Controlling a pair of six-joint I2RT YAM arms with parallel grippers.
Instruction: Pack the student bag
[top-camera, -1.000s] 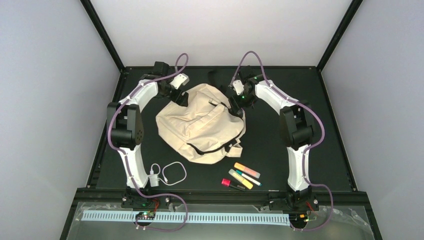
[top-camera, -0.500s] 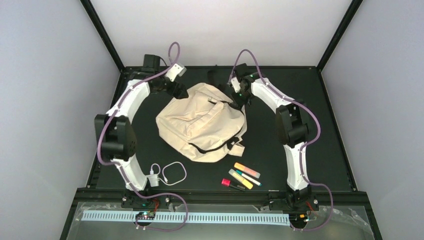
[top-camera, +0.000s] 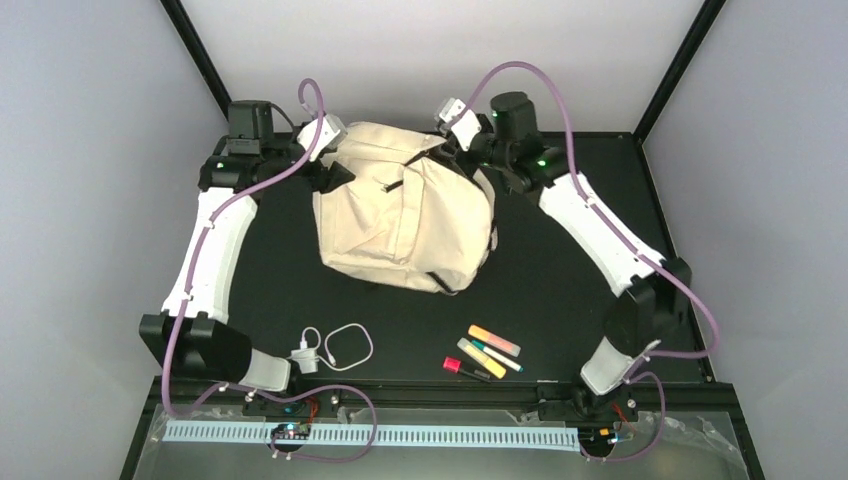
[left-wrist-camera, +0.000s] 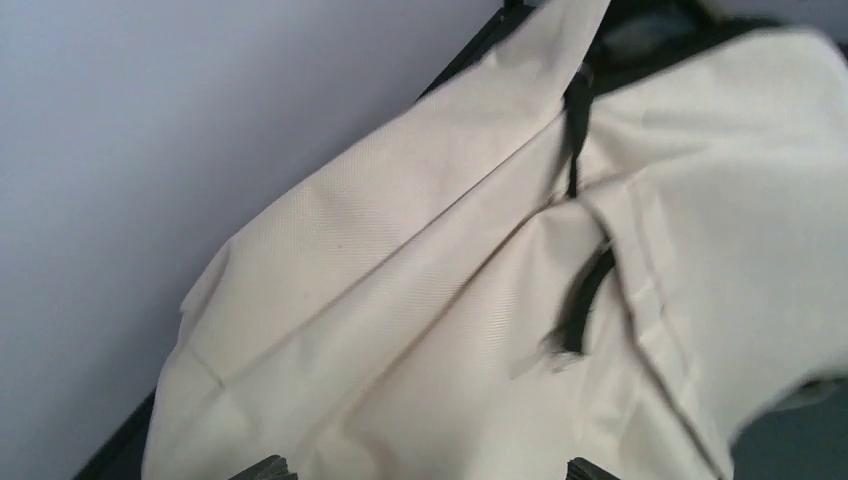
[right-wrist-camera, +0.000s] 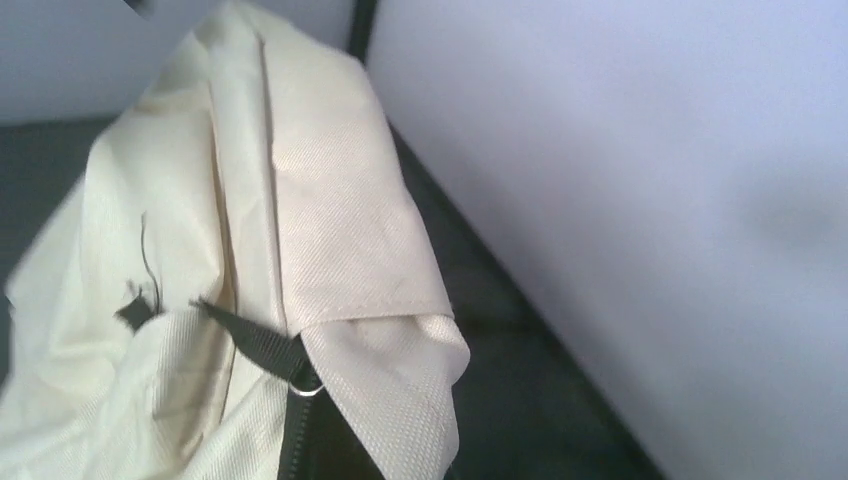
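Student bag (top-camera: 405, 215) sits at the far middle of the black table (top-camera: 560, 270), past the white cable (top-camera: 335, 347) and the coloured pens (top-camera: 485, 352). Both arms reach long from the near edge to its top, elbows low and out to the sides. Left gripper (top-camera: 335, 168) is open at the top left corner, its fingers (left-wrist-camera: 265, 467) wide apart. Right gripper (top-camera: 447, 150) touches the top right corner; I cannot tell how wide it is.

student bag (left-wrist-camera: 420, 330) fills view | cream fabric, folded | dark zipper pull (left-wrist-camera: 585, 300) hanging | pale wall (left-wrist-camera: 150, 120) behind
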